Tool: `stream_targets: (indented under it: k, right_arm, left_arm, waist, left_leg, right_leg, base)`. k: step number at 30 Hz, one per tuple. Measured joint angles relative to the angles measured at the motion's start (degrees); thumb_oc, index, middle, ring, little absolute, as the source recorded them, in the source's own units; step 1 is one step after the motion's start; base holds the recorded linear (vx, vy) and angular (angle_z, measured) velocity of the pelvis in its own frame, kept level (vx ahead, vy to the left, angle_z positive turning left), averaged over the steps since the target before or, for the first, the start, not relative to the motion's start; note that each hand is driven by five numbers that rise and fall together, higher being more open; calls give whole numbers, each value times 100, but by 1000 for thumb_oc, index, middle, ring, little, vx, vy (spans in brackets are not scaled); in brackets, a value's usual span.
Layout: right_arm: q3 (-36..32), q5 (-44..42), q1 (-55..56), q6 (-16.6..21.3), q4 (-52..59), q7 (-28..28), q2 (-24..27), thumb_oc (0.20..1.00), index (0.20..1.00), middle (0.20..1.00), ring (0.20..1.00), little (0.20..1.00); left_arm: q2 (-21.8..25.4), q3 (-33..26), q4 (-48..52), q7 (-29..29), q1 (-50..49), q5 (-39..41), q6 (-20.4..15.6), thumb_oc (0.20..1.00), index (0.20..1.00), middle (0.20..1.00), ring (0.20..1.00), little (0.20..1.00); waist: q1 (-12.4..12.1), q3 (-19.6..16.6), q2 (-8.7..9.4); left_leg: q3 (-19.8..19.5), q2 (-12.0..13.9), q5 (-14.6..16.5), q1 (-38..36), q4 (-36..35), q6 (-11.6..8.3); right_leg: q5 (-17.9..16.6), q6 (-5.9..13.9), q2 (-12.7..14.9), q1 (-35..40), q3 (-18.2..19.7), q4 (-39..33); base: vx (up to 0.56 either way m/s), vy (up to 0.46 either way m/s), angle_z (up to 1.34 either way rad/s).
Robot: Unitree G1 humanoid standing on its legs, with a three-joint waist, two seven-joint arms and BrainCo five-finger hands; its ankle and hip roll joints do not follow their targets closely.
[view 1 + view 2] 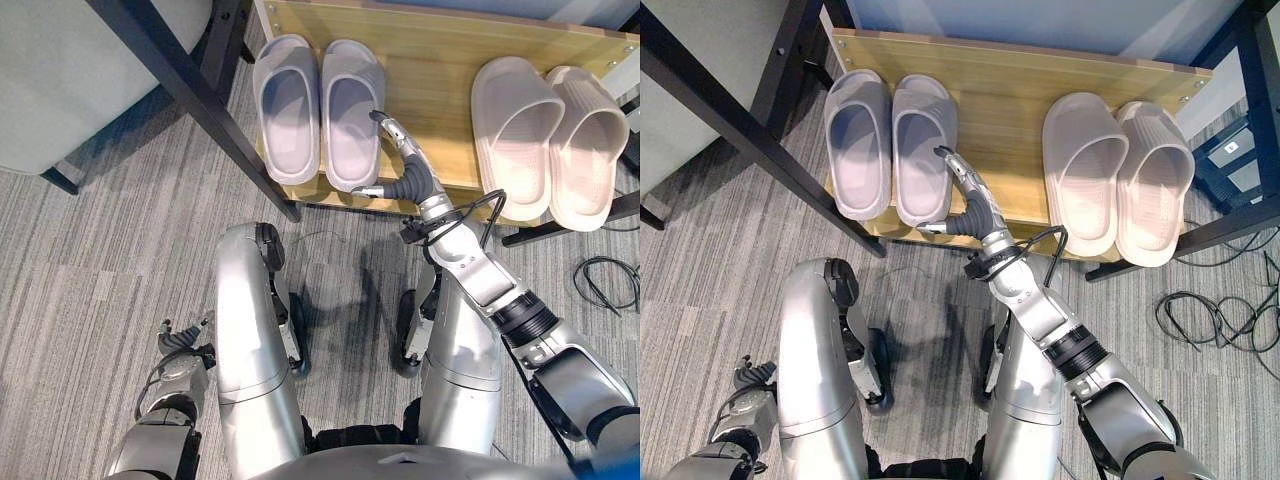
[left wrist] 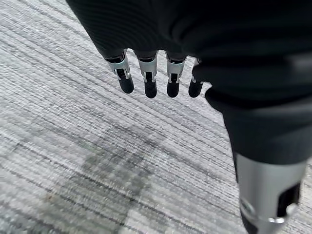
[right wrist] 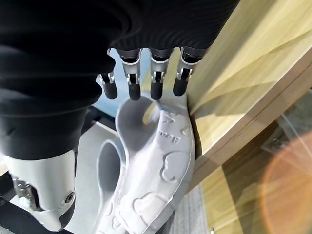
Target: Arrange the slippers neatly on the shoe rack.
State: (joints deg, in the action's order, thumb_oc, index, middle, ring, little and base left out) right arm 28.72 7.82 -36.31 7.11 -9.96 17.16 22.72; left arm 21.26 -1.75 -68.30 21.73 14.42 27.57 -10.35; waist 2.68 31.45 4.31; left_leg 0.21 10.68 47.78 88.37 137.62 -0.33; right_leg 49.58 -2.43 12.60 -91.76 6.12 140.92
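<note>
A lavender-grey pair of slippers lies side by side at the left of the wooden shoe rack shelf (image 1: 430,70): left slipper (image 1: 288,105), right slipper (image 1: 350,110). A beige pair (image 1: 515,125) lies at the shelf's right end, its outer slipper (image 1: 588,145) overhanging the front edge. My right hand (image 1: 405,165) is open, with straight fingers (image 3: 156,87) lying along the outer side of the lavender right slipper (image 3: 156,161) and its thumb by the heel. My left hand (image 1: 180,345) hangs low at my side, fingers (image 2: 148,80) relaxed over the carpet, holding nothing.
A black metal frame leg (image 1: 200,100) slants across just left of the rack, with a grey cushioned seat (image 1: 60,70) behind it. Bare wood (image 1: 1010,110) separates the two pairs. Grey striped carpet (image 1: 90,260) lies in front of the rack.
</note>
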Motion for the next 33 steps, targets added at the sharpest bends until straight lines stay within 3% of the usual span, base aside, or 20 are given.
stream_targets:
  k: [3, 7, 12, 17, 19, 21, 24, 26, 30, 31, 33]
  right_arm:
    - [-594, 639, 321, -103, 8, 373, 3, 1000, 1000, 1000, 1000, 1000]
    - [-1147, 768, 609, -231, 441, 845, 92, 1000, 1000, 1000, 1000, 1000]
    - [-1965, 869, 1655, 68, 2639, 1160, 230, 1000, 1000, 1000, 1000, 1000]
    - [-2149, 853, 1986, 264, 2724, 1212, 326, 1000, 1000, 1000, 1000, 1000]
    - [-2161, 854, 2332, 310, 2725, 1192, 390, 1000, 1000, 1000, 1000, 1000]
    - [-2216, 857, 2587, 347, 2727, 1145, 603, 1000, 1000, 1000, 1000, 1000]
    - [-2633, 863, 3637, 410, 2588, 1059, 773, 1000, 1000, 1000, 1000, 1000]
    - [-2818, 853, 4067, 391, 2332, 1032, 769, 1000, 1000, 1000, 1000, 1000]
    - [-2880, 778, 4449, 394, 1675, 961, 415, 1000, 1000, 1000, 1000, 1000]
    - [-2795, 596, 4434, 320, 1098, 881, 116, 1000, 1000, 1000, 1000, 1000]
    - [-2628, 256, 4878, 209, 682, 763, 23, 1000, 1000, 1000, 1000, 1000]
  left_arm:
    - [-95, 3, 32, 117, 6, -16, 7, 1000, 1000, 1000, 1000, 1000]
    - [-102, 2, 141, 158, 1, -203, 8, 1000, 1000, 1000, 1000, 1000]
    - [-113, 3, 492, 280, -80, -411, -48, 1000, 1000, 1000, 1000, 1000]
    - [-173, 12, 513, 320, -92, -469, -19, 1000, 1000, 1000, 1000, 1000]
    - [-193, 15, 515, 319, -129, -498, -20, 1000, 1000, 1000, 1000, 1000]
    - [-196, 13, 526, 319, -80, -636, -33, 1000, 1000, 1000, 1000, 1000]
    - [-273, 18, 637, 314, -5, -647, -91, 1000, 1000, 1000, 1000, 1000]
    - [-325, 116, 723, 308, -67, -646, -150, 1000, 1000, 1000, 1000, 1000]
    - [-297, 159, 675, 216, -29, -648, -119, 1000, 1000, 1000, 1000, 1000]
    - [-360, 155, 624, 189, -68, -649, -111, 1000, 1000, 1000, 1000, 1000]
    - [-579, 166, 572, 190, -370, -662, -127, 1000, 1000, 1000, 1000, 1000]
  waist:
    - [-6, -2, 4]
    - [83, -6, -3]
    - [121, -84, 4]
    - [114, -411, 24]
    - [98, -825, 54]
    - [75, -1004, 95]
    - [68, -1741, 67]
    - [115, -2119, -15]
    - [207, -2220, -65]
    - [226, -2221, -58]
    - [286, -2281, -154]
  left_leg:
    - [0, 15, 15, -7, 3, -2]
    - [-2, 35, 43, -31, -32, -10]
    - [68, 44, 37, -260, -453, 3]
    - [98, 108, -7, -347, -961, 93]
    - [112, 103, -144, -366, -1438, 73]
    - [143, 87, -330, -626, -2123, 68]
    - [136, 52, -882, -925, -3734, 7]
    - [119, 27, -1102, -997, -4303, 20]
    - [198, 11, -1185, -1368, -4787, 94]
    - [268, -27, -1438, -1683, -5337, 32]
    - [445, -26, -1756, -2453, -6270, 69]
  right_leg:
    - [1, 2, -15, -2, -3, -10]
    - [4, 9, -44, -5, -15, -51]
    - [-10, 5, 22, 277, -118, -503]
    - [-32, -13, 59, 429, -294, -1061]
    - [-95, -59, 125, 534, -465, -1536]
    - [-271, -113, 149, 854, -660, -2227]
    - [-791, -172, 121, 1360, -1165, -3927]
    - [-1004, -153, 114, 1539, -1359, -4570]
    - [-1139, -164, 159, 1913, -1471, -5088]
    - [-1353, -71, 143, 2200, -1510, -5616]
    - [-1739, -6, 136, 2903, -1615, -6564]
  base:
    - [2, 3, -1]
    - [27, 29, -4]
    - [7, 63, -2]
    - [-42, 33, -3]
    - [-46, 13, 7]
    - [-46, -13, 3]
    - [-46, 8, 3]
    - [-57, 11, 3]
    - [-125, -3, -3]
    - [-79, -17, -4]
    - [-69, -21, -17]
